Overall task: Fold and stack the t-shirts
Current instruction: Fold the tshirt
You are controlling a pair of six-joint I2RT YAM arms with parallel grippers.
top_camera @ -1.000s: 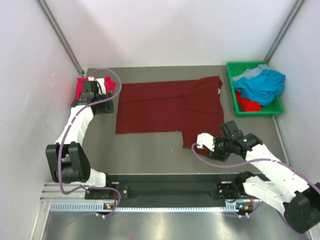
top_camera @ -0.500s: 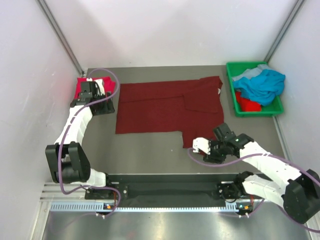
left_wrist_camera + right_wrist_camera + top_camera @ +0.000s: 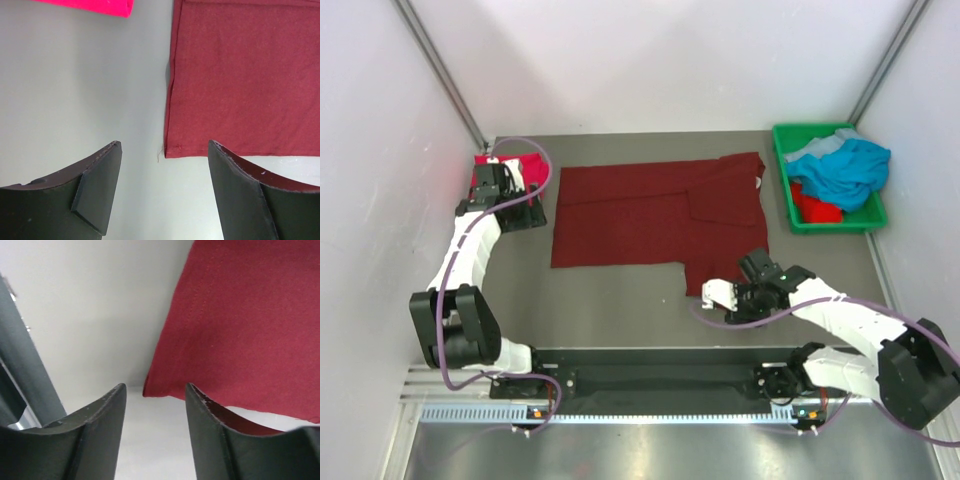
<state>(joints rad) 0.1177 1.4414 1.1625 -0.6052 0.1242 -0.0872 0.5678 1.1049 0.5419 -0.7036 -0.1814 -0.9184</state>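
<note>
The dark maroon t-shirt [image 3: 650, 215] lies spread flat mid-table, one sleeve folded in. My left gripper [image 3: 528, 215] hovers open and empty just left of it. In the left wrist view the shirt [image 3: 240, 75] has its near-left corner just beyond my gripper [image 3: 165, 145]. My right gripper [image 3: 712, 296] is open and low, beside the end of the shirt's near sleeve. In the right wrist view that end of the sleeve [image 3: 250, 315] lies just ahead of my gripper [image 3: 156, 387]. The crimson t-shirt [image 3: 510, 168] lies folded at the far left. The teal-blue t-shirt [image 3: 845, 168] is heaped in the bin.
The green plastic bin [image 3: 782, 180] stands at the far right, with a red cloth [image 3: 817, 208] under the teal one. White walls close in the left, back and right. The arms' base rail [image 3: 660, 380] runs along the near edge.
My right gripper has moved down to the end of the shirt's near sleeve. My left arm has shifted slightly left. The shirts have not moved.
</note>
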